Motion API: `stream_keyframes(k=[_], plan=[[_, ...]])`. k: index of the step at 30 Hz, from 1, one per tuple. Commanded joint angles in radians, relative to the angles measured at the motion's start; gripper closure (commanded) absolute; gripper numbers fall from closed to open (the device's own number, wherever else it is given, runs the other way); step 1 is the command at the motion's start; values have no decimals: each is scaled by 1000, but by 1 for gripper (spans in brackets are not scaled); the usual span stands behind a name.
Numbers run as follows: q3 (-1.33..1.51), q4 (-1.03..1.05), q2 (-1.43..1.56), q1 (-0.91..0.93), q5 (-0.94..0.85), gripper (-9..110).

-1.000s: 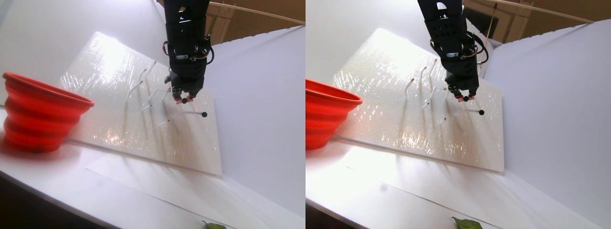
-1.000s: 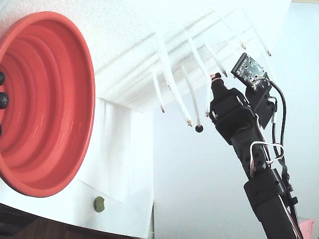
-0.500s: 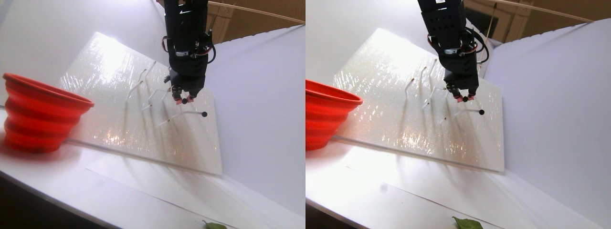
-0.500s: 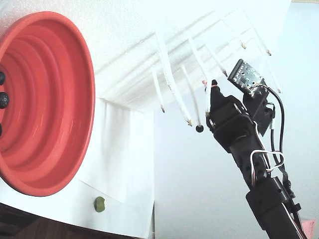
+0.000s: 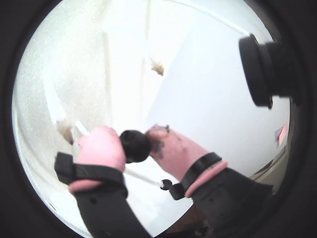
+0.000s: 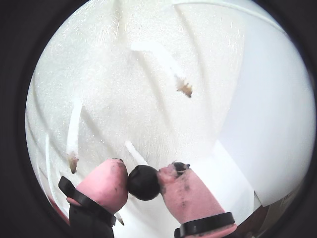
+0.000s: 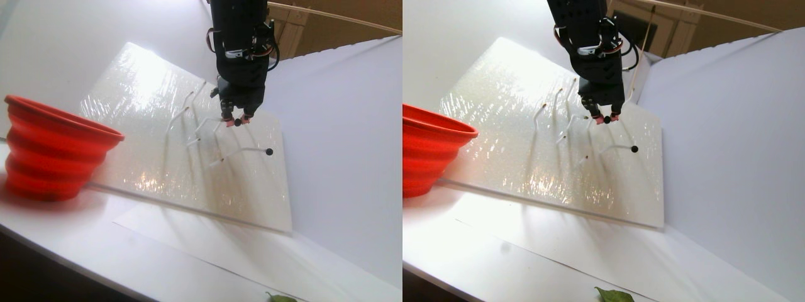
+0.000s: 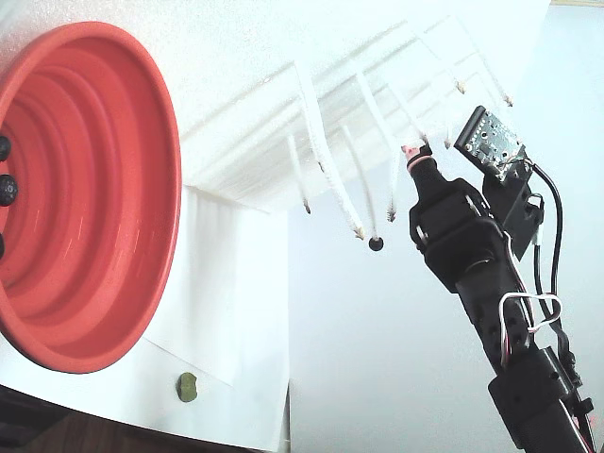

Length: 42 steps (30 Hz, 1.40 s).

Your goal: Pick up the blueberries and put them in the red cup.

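- The claw pinches one blueberry between its pink fingertips, above the white foam board
- Another blueberry sits on a white stem
- The red cup stands apart, three blueberries inside

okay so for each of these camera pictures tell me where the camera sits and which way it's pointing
A wrist view: rides on the gripper, looking down past the pink fingers pinching a blueberry over the white board.
Another wrist view: same mount, closer on that blueberry.
Stereo pair view: low at the table's side, facing the tilted board, with the red cup at left and the arm coming down from above.
Fixed view: looks down into the cup; arm at right.
Shared: all show the board's white stems.
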Motion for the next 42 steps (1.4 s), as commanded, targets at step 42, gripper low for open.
stream_keyframes(k=[42], plan=[[468, 40, 640, -169, 67, 90]])
